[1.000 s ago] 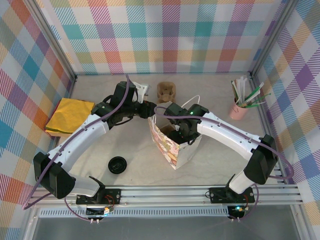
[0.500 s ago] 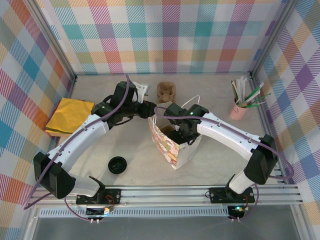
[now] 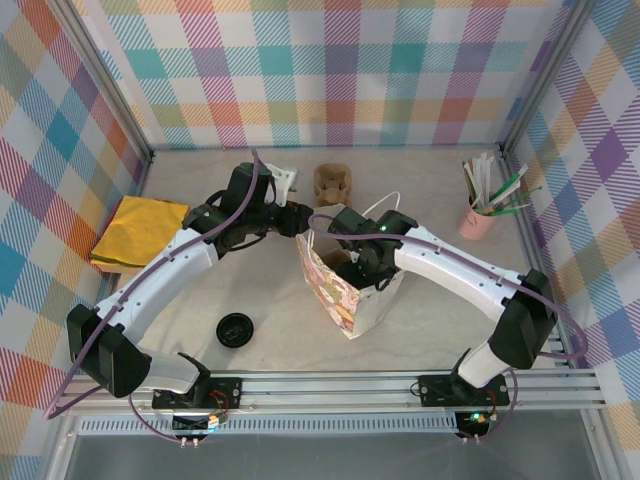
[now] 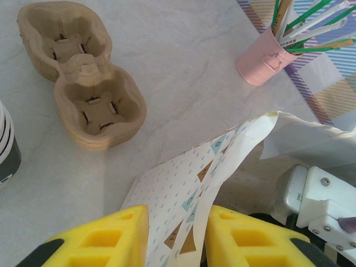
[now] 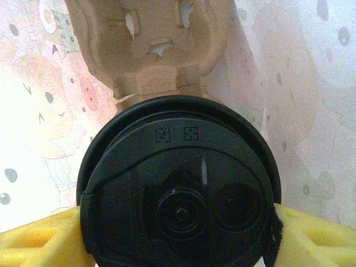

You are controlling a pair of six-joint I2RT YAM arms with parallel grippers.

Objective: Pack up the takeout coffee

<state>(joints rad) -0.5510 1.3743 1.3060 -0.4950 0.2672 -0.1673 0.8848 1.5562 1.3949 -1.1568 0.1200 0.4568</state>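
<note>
The takeout coffee [image 5: 178, 189] shows in the right wrist view as a round black lid seen from above. My right gripper [image 5: 178, 233] is shut on it, a yellow finger [image 5: 39, 242] at each side. It is down inside the patterned paper bag [image 3: 345, 295], just in front of a cardboard cup carrier [image 5: 156, 44] on the bag's floor. In the top view the right gripper [image 3: 362, 262] reaches into the bag's mouth. My left gripper [image 4: 177, 214] is part open around the bag's rim [image 4: 222, 161], holding the mouth open at the far left corner [image 3: 300, 222].
A second cardboard carrier [image 4: 83, 72] lies behind the bag, with a white black-banded cup [image 4: 5, 147] to its left. A pink pot of straws [image 3: 478, 218] stands at the back right. A yellow cloth [image 3: 140, 232] lies at the left, a loose black lid [image 3: 235, 329] at the front.
</note>
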